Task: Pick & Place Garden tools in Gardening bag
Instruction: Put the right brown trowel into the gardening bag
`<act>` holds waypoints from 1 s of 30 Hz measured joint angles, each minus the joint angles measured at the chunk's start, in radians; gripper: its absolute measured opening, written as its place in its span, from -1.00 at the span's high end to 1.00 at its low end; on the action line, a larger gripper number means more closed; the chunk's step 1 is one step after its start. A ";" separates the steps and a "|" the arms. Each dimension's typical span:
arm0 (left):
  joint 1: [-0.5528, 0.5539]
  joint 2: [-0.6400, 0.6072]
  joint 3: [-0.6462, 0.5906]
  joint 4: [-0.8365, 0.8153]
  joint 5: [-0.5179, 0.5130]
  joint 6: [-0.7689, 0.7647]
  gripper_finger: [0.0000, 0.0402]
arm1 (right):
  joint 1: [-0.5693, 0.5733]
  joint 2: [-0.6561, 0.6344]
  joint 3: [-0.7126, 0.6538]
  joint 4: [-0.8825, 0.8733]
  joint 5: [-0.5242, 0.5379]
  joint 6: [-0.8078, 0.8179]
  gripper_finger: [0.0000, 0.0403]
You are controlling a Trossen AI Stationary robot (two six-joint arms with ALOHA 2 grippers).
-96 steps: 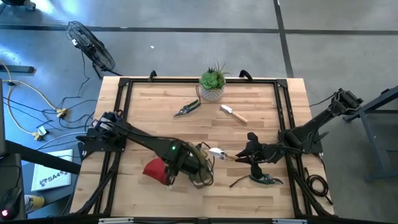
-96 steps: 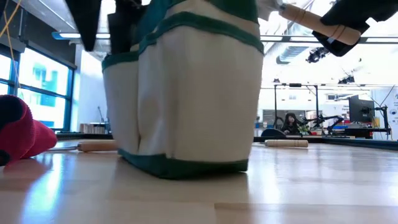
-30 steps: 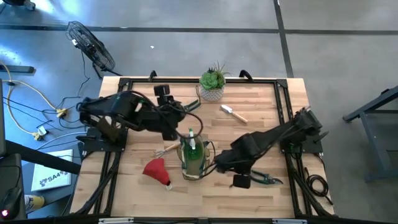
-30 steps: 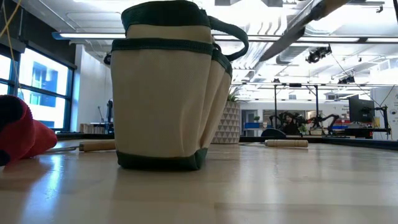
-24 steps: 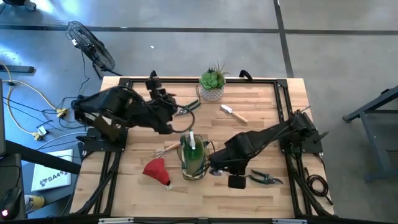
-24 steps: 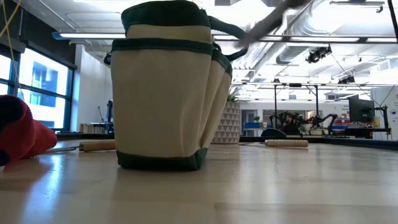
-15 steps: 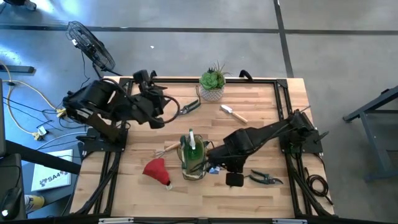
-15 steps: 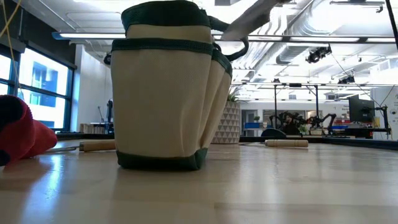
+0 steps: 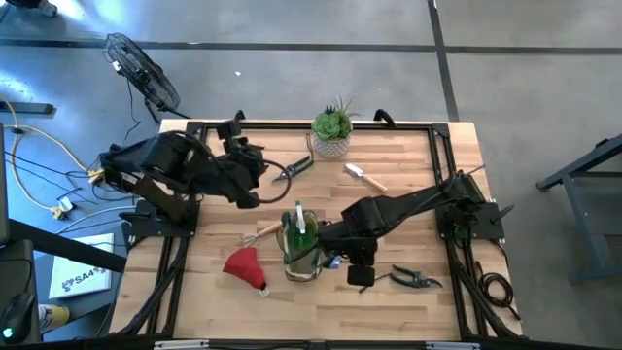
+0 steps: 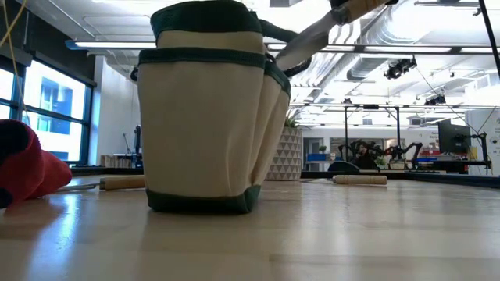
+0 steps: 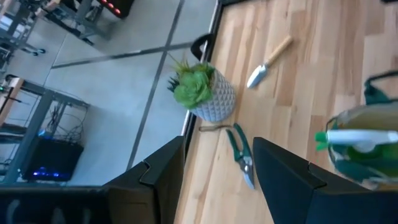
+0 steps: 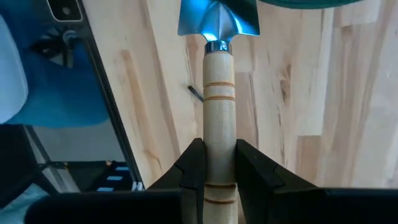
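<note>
The gardening bag (image 9: 303,251) stands upright on the table's near middle, with a green-and-white piece (image 9: 298,222) sticking out of it. My right gripper (image 9: 340,251) is just right of the bag, shut on a wooden-handled trowel (image 10: 312,35). The trowel's blade (image 12: 217,22) is at the bag's top edge. My left gripper (image 9: 251,185) hangs open and empty over the far left. A red cone (image 9: 245,264) and a rake (image 9: 260,233) lie left of the bag. One pair of shears (image 9: 292,169) and a second trowel (image 9: 365,177) lie farther back. The other shears (image 9: 413,279) lie near right. My right gripper pinches the trowel's wooden handle (image 12: 219,134) between its two fingers (image 12: 193,162), about halfway along it. The fingers point steeply down, and the handle runs crosswise between them. The trowel is clear of the table, slanting with its blade (image 10: 301,47) lowest, toward the bag's rim.
A green spiky plant in a white pot (image 9: 332,131) stands at the far edge. A black frame (image 9: 194,136) runs around the tabletop. Bare wood lies near the front edge (image 9: 321,311).
My left gripper has drawn back from above the bag toward the table's far left, staying open. My right gripper has carried the trowel toward the bag, and the blade has come down to the bag's top edge.
</note>
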 joint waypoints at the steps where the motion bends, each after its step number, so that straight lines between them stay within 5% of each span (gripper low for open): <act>1: 0.000 -0.004 -0.023 0.000 -0.003 -0.006 0.09 | 0.000 0.000 0.000 0.000 0.000 0.000 0.76; 15: 0.000 -0.130 -0.393 -0.003 -0.082 -0.106 0.09 | -0.029 0.031 0.000 0.000 -0.028 0.014 0.76; 30: 0.000 -0.190 -0.437 0.000 -0.025 -0.192 0.09 | -0.003 0.031 0.000 0.000 -0.029 0.058 0.76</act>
